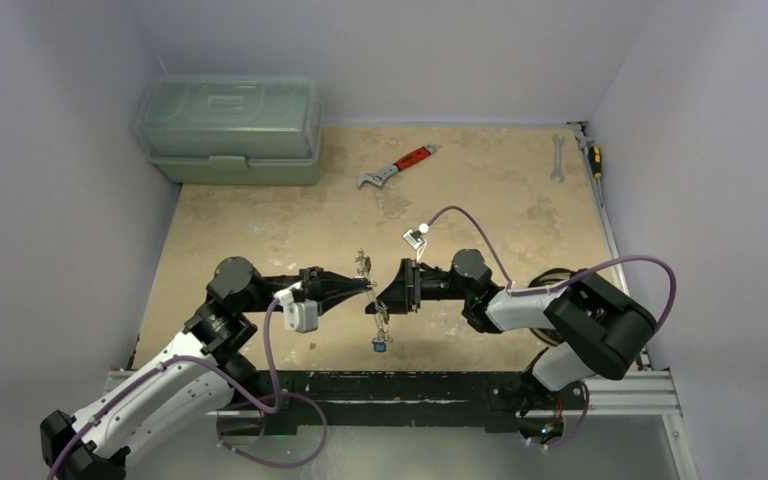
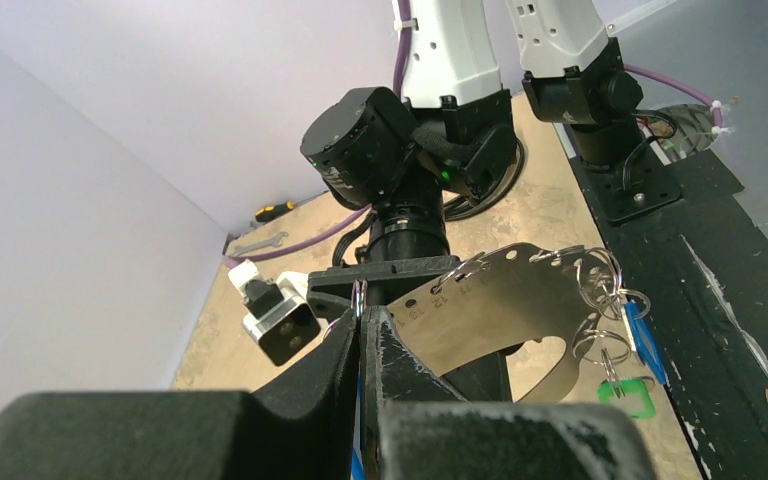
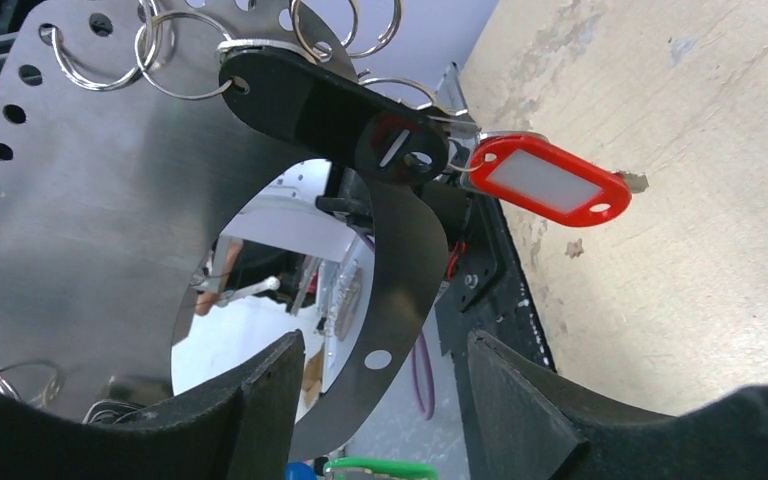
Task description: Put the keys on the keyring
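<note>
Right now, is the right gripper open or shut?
Open: the right gripper has its fingers apart, the keyring passing between with a gap showing.

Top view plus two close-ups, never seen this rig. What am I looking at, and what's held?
Two robot arms bolted to a table edge. The top view looks down from above; the other two come from cameras on each wrist. The left hand is shut on the keyring, a flat silvery ring punched with holes, with tagged keys dangling. The right hand is open around its edge. On the table: green toolbox, red-handled wrench, spanner, screwdriver.
</note>
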